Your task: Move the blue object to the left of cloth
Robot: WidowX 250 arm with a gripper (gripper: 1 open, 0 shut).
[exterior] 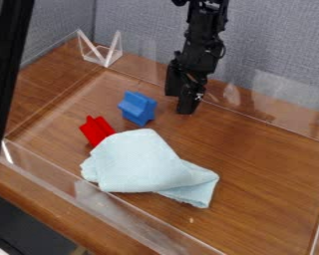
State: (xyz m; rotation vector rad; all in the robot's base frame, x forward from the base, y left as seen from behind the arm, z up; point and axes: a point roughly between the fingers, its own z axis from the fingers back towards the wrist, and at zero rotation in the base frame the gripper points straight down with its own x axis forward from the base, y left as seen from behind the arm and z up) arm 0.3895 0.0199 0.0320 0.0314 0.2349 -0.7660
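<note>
One blue object (136,108), left of open pincer (183,103), apart

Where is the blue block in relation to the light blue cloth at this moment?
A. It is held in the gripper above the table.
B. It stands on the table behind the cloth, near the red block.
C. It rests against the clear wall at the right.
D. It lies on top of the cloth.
B: the blue block sits on the wooden table just beyond the light blue cloth, close to the red block, while the open gripper hangs apart from it.
</note>
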